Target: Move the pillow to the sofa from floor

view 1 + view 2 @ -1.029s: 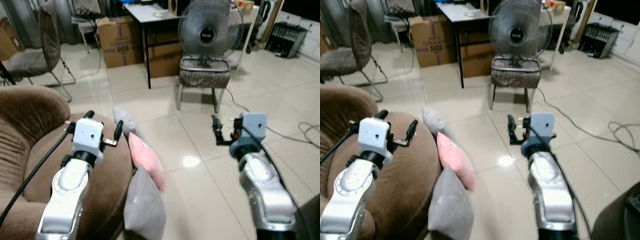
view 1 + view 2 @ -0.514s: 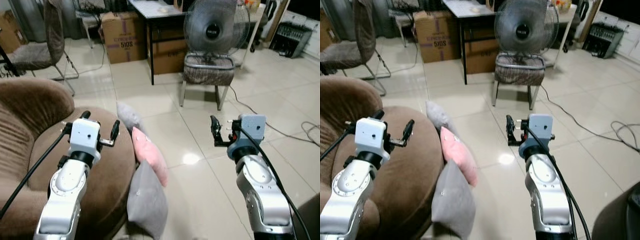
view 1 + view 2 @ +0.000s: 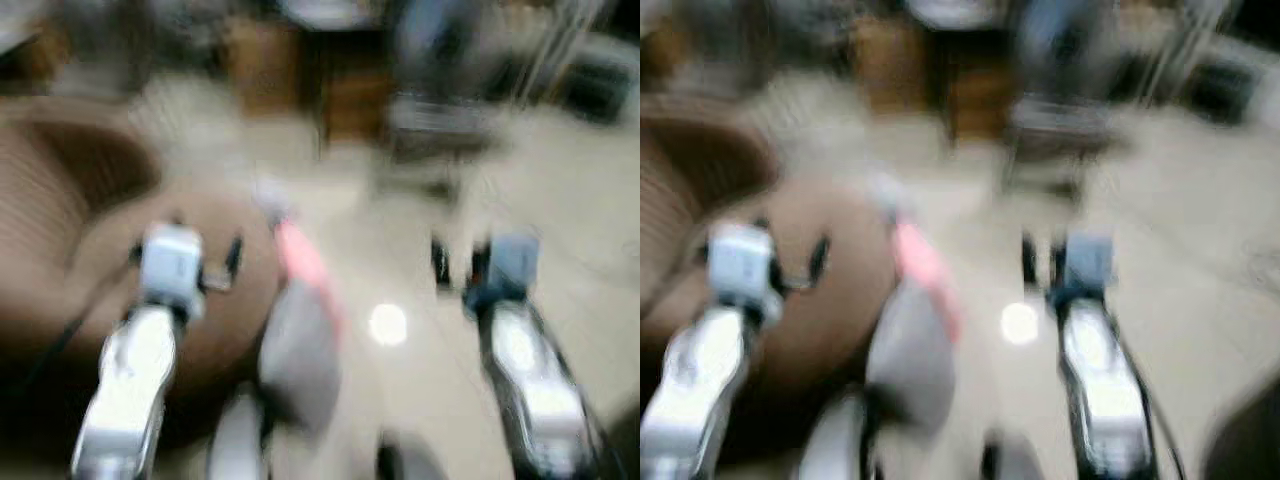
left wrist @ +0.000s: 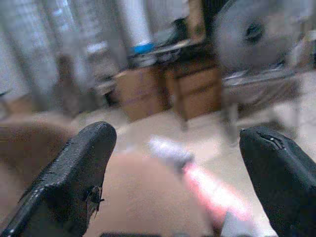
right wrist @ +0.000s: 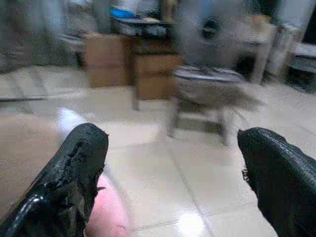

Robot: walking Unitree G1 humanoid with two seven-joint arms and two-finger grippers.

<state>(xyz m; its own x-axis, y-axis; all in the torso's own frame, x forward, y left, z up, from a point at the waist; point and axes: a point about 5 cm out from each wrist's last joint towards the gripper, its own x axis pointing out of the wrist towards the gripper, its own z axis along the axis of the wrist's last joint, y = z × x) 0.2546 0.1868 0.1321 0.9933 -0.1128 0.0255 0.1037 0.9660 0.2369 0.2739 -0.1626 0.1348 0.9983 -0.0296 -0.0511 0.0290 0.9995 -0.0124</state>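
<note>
Both eye views are blurred by motion. A pink pillow [image 3: 305, 268] leans on the floor against the front of the brown sofa [image 3: 60, 200], between two grey pillows, one nearer me [image 3: 298, 355] and one farther [image 3: 268, 200]. My left gripper [image 3: 205, 245] is held over the sofa seat, left of the pillows, open and holding nothing. To the right of the pillows, my right gripper [image 3: 455, 262] hangs over the tiled floor, also open and holding nothing. The left wrist view looks past wide-apart fingers [image 4: 74, 173] at the pink pillow [image 4: 212, 190]. The pink pillow [image 5: 106, 212] also sits low in the right wrist view.
A fan [image 5: 207, 29] stands on a padded stool [image 5: 217, 84] straight ahead. Behind it are a dark table and cardboard boxes [image 5: 106, 59]. A bright glare spot [image 3: 387, 323] marks the tiles between my arms. Blurred shapes sit at the picture's lower edge.
The whole picture has blurred and shifted, so the camera is moving. Both arms have moved lower with fingers apart. The pillows lie where they were.
</note>
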